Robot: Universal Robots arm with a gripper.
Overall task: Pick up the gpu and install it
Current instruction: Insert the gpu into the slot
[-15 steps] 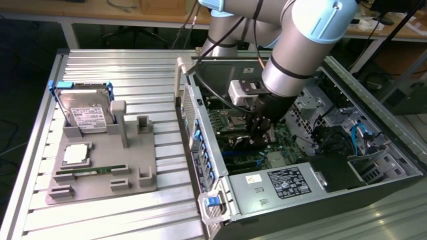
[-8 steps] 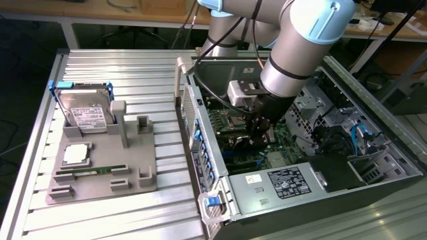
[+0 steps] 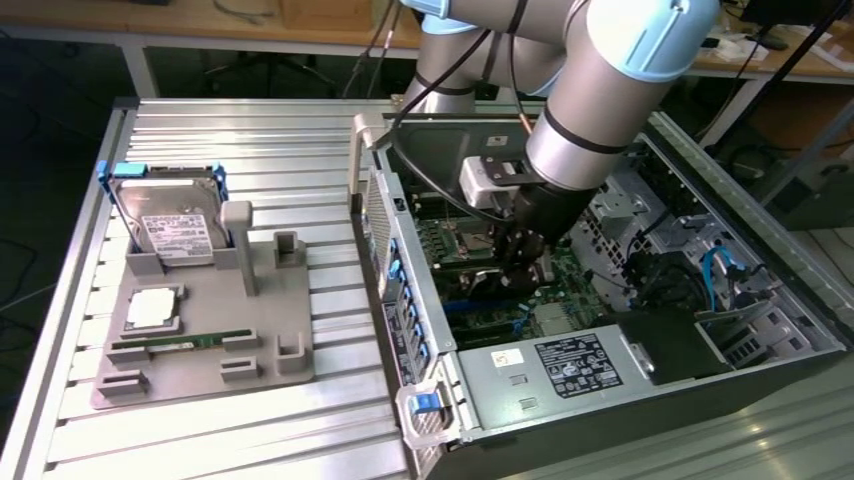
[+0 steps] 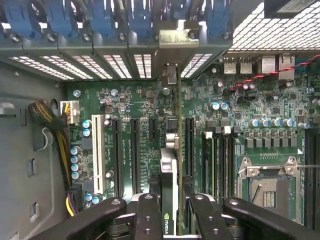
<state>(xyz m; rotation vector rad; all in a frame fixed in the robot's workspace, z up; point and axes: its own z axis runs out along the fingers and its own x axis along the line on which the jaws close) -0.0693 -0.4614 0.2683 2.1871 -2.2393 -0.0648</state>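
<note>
Clearly the black two-fingered gripper [image 4: 169,210] on the grey and pale-blue robot arm [image 3: 607,95] is clamped on the gpu [image 4: 169,165], a thin dark circuit card seen edge-on in the wrist view, with one black finger [image 4: 146,216] on each flat face and a small green logo showing on the card's upper edge between them. The card stands on edge over the green motherboard [image 4: 250,100], lined up along the long black expansion slots [image 4: 134,155], and its silver metal bracket end [image 4: 172,47] reaches the row of perforated rear slot covers with blue plastic latches [image 4: 100,20]; whether the card's contact edge is already seated in a slot cannot be told. In the exterior view the gripper [image 3: 523,258] is down inside the open dark grey computer case [image 3: 747,360], at about three o'clock from the grey holder tray [image 3: 200,350] on the ribbed aluminium table [image 3: 80,420], where a silver hard drive with a white label [image 3: 174,228] stands at the tray's eleven o'clock corner. By my judgement the card is light and stiff but fragile: its fan, solder joints and edge contacts would not take squeezing or twisting, so holding it by the flat faces near the upper edge, as here, looks the sound place.
</note>
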